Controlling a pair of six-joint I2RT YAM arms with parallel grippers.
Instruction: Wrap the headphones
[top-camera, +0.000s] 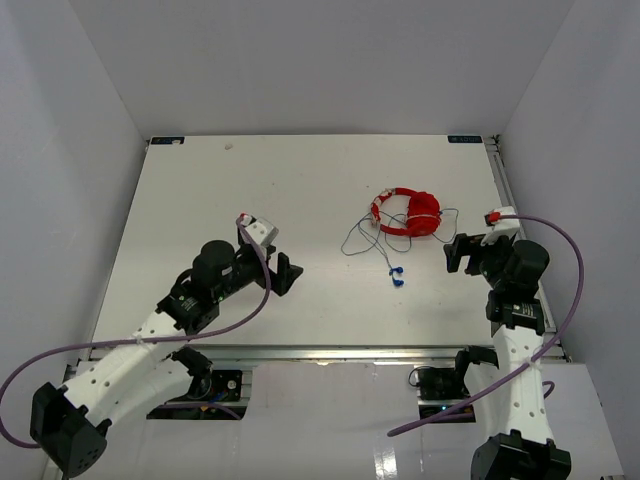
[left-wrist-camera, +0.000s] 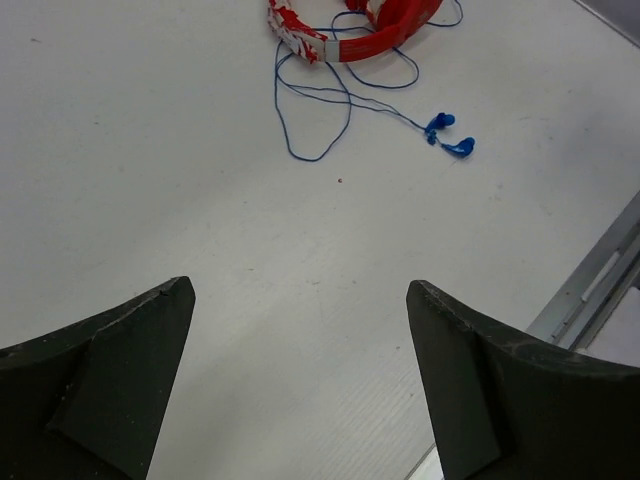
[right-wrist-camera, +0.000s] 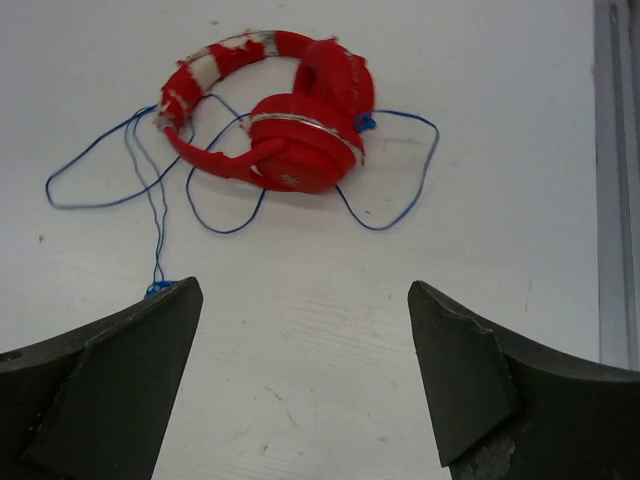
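Headphones lie far right on the desk. The cable sprawls in loose loops, with the blue plug nearest you. Both pincers are released: left pincer well apart, right pincer just beside. Expect a stiff headband and a limp, snag-prone cable; grip the headband. The desk is white and smooth, between plain grey walls.

Matt white table, glossy red plastic.
Table looked smooth, matt, faintly ribbed up close; headphones were glossy red plastic w/ worn, flaking band; plug shiny blue plastic; left fingers matt black, scuffed edges; rail dull metal.
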